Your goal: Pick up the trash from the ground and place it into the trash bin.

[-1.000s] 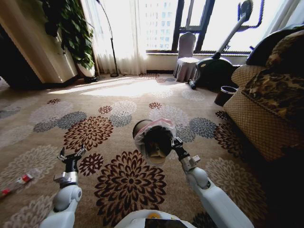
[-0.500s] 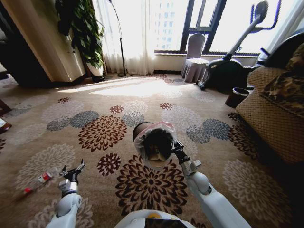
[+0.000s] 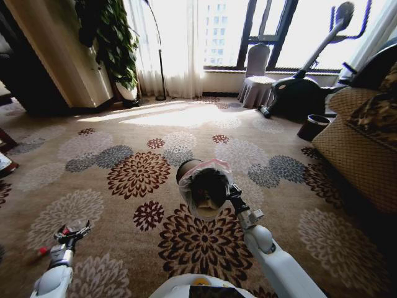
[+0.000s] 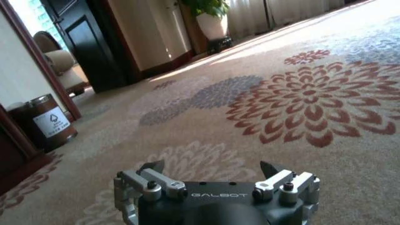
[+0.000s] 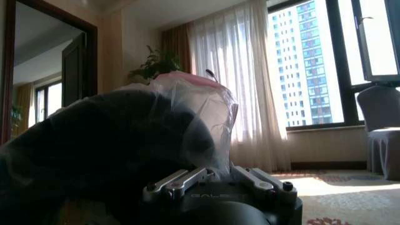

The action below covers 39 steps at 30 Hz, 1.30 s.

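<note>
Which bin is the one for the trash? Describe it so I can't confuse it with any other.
Start from the flowered carpet in the middle of the room, then follow the robot's right arm up to its right end effector, which grips the trash bin above the floor. It is small, round and dark, tipped toward the camera, with a whitish plastic bag bunched over its rim; the brown labelled bin by the doorway is not the one.

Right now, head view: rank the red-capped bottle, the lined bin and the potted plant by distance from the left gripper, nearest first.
1. Red-capped bottle: on the carpet right beside the open left gripper, on its outer side.
2. Lined bin: held up mid-frame by the right gripper, across to the right.
3. Potted plant: far back by the curtains.
</note>
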### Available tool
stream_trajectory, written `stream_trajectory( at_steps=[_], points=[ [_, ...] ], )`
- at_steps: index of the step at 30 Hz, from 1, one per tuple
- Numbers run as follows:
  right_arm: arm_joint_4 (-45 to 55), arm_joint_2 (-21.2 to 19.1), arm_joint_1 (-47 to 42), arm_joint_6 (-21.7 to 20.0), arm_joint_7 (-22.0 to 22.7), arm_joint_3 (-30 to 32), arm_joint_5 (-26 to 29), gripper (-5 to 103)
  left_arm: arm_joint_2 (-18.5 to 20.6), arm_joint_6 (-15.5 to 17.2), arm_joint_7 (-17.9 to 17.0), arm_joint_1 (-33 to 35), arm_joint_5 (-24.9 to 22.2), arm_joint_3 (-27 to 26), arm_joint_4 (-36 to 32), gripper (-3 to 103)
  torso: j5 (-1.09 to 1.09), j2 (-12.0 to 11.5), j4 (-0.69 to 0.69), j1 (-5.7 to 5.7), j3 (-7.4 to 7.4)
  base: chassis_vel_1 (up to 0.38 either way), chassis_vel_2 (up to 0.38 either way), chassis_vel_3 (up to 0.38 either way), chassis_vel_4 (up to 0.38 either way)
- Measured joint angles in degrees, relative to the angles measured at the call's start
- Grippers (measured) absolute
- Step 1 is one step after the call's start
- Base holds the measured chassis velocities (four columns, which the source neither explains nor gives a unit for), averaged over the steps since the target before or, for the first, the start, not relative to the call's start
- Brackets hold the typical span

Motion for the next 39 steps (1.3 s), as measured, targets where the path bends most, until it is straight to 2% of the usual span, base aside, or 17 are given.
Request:
stream_trajectory(
  at_steps=[1, 2, 4, 6, 8, 9, 11, 13, 16, 17, 18, 22, 25, 28, 34, 37, 39],
  points=[
    [0.0, 0.1, 0.0, 0.2, 0.0, 0.0, 0.1, 0, 1.3, -0.2, 3.0, 0.1, 0.0, -0.6, 0.7, 100, 0.02, 0.0, 0.00, 0.00, 0.00, 0.104, 0.094, -0.085, -0.104],
    [0.0, 0.1, 0.0, 0.2, 0.0, 0.0, 0.1, 0, 1.3, -0.2, 3.0, 0.1, 0.0, -0.6, 0.7, 100, 0.02, 0.0, 0.00, 0.00, 0.00, 0.104, 0.094, -0.085, -0.104],
    [-0.1, 0.4, 0.0, 0.5, 0.0, 0.1, 0.2, 0, 3.2, -0.2, 8.4, 0.4, -0.7, -1.3, 1.9, 100, 0.03, 0.0, 0.00, 0.00, 0.00, 0.137, 0.121, -0.130, -0.116],
    [-0.1, 0.6, -0.1, 0.5, 0.0, 0.1, 0.3, 0, 4.0, -0.2, 10.6, 0.3, -0.9, -1.4, 2.5, 100, 0.02, 0.0, 0.00, 0.00, 0.00, 0.147, 0.139, -0.150, -0.161],
    [-0.2, 1.0, -0.1, 0.5, 0.0, 0.1, 0.3, 0, 6.8, 0.3, 17.4, -0.5, -0.7, -1.4, 5.0, 100, 0.02, 0.0, -0.01, 0.00, 0.00, 0.171, 0.187, -0.183, -0.202],
    [-0.2, 1.0, -0.1, 0.5, 0.0, 0.1, 0.3, 0, 6.8, 0.3, 17.4, -0.5, -0.7, -1.4, 5.0, 100, 0.02, 0.0, -0.01, 0.00, 0.00, 0.186, 0.196, -0.207, -0.210],
    [-0.3, 1.5, -0.2, 0.6, 0.0, 0.1, 0.0, 0, 9.2, 0.8, 22.4, -1.5, 1.1, -1.1, 7.0, 100, 0.07, 0.0, -0.03, 0.00, 0.00, 0.227, 0.227, -0.219, -0.222],
    [-0.2, 1.7, -0.3, 0.7, 0.0, 0.2, -0.1, 0, 10.1, 0.8, 24.0, -1.8, 1.3, -0.7, 7.7, 100, 0.06, 0.0, -0.03, 0.00, 0.00, 0.236, 0.257, -0.288, -0.271],
    [0.5, 2.2, -1.0, 1.3, 0.0, 0.5, -0.2, 0, 13.0, 3.0, 30.4, -1.7, -1.3, 1.6, 9.5, 100, 0.00, 0.0, 0.00, 0.00, 0.00, 0.292, 0.286, -0.292, -0.292],
    [0.5, 2.2, -1.0, 1.3, 0.0, 0.5, -0.2, 0, 13.0, 3.0, 30.4, -1.7, -1.3, 1.6, 9.5, 100, 0.00, 0.0, 0.00, 0.00, 0.00, 0.292, 0.284, -0.298, -0.295],
    [0.7, 2.5, -1.4, 1.3, 0.0, 0.8, -0.1, 0, 13.8, 4.0, 33.0, -1.9, -1.4, 2.5, 10.4, 100, 0.01, 0.0, 0.00, 0.00, 0.00, 0.346, 0.338, -0.298, -0.317],
    [1.2, 2.9, -2.7, 1.5, 0.0, 1.1, -0.7, 0, 15.6, 4.7, 38.1, -3.7, -0.6, 5.5, 14.2, 100, 0.01, 0.0, 0.01, 0.01, 0.00, 0.332, 0.324, -0.322, -0.313],
    [1.9, 3.0, -3.4, 1.7, 0.0, 1.3, -1.0, 0, 16.1, 5.0, 39.5, -4.6, -0.5, 6.5, 15.4, 103, -0.01, 0.0, 0.00, 0.01, 0.00, 0.239, 0.258, -0.270, -0.244],
    [2.2, 3.5, -4.5, 2.3, -0.1, 2.4, -1.4, 0, 16.1, 5.5, 41.8, -5.7, -1.1, 8.5, 17.1, 99, 0.02, 0.0, 0.02, 0.00, 0.00, 0.104, 0.129, -0.107, -0.120],
    [2.2, 3.4, -5.5, 2.5, 0.0, 3.2, -1.8, 0, 15.3, 5.3, 42.0, -7.1, -1.0, 10.6, 18.7, 99, 0.10, 0.0, -0.04, 0.00, 0.00, -0.030, -0.020, 0.014, 0.027],
    [2.7, 3.3, -5.7, 2.5, 0.0, 3.3, -2.0, 0, 14.5, 5.1, 41.6, -8.0, -0.8, 12.1, 19.5, 99, 0.02, 0.0, -0.06, 0.00, 0.00, -0.052, -0.044, 0.022, 0.019],
    [3.3, 3.3, -5.7, 2.3, 0.0, 3.4, -2.1, 0, 13.8, 5.1, 41.1, -8.7, -0.8, 13.4, 20.2, 99, 0.04, 0.0, -0.02, 0.00, 0.00, 0.000, 0.000, 0.000, 0.000]
  ],
)
